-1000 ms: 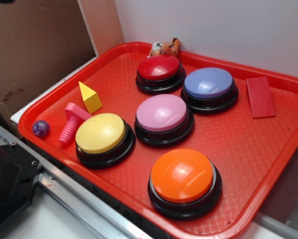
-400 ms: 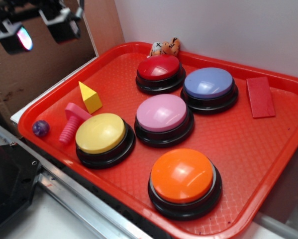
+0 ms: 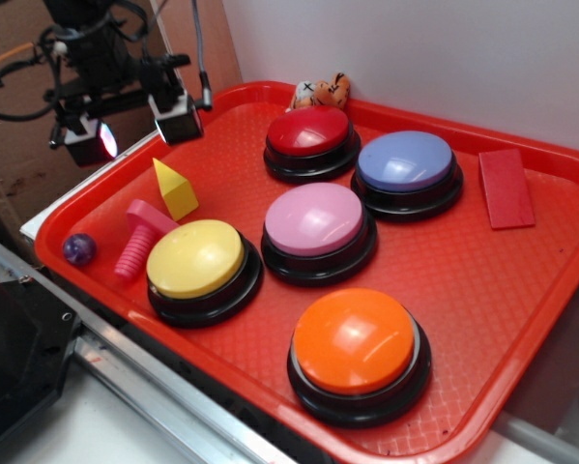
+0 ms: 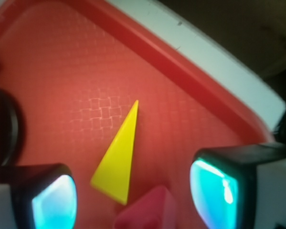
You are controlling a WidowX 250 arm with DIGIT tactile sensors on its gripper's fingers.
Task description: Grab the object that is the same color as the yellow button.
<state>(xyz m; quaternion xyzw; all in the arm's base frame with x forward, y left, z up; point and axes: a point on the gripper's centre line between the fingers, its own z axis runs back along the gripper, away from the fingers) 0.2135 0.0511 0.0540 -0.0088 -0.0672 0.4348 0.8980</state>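
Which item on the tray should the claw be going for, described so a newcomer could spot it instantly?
Start at the red tray and find the yellow button near its front left. Just behind it, toward the tray's left rim, stands the small yellow wedge block, below the open claw. Unlike the pink screw toy beside it, it is yellow, pointed and matte.

— From where do I see the tray point(image 3: 521, 319)?
— My exterior view looks down from the front, farther away. My wrist view looks close down; both share the yellow block point(image 3: 176, 189) point(image 4: 118, 160).
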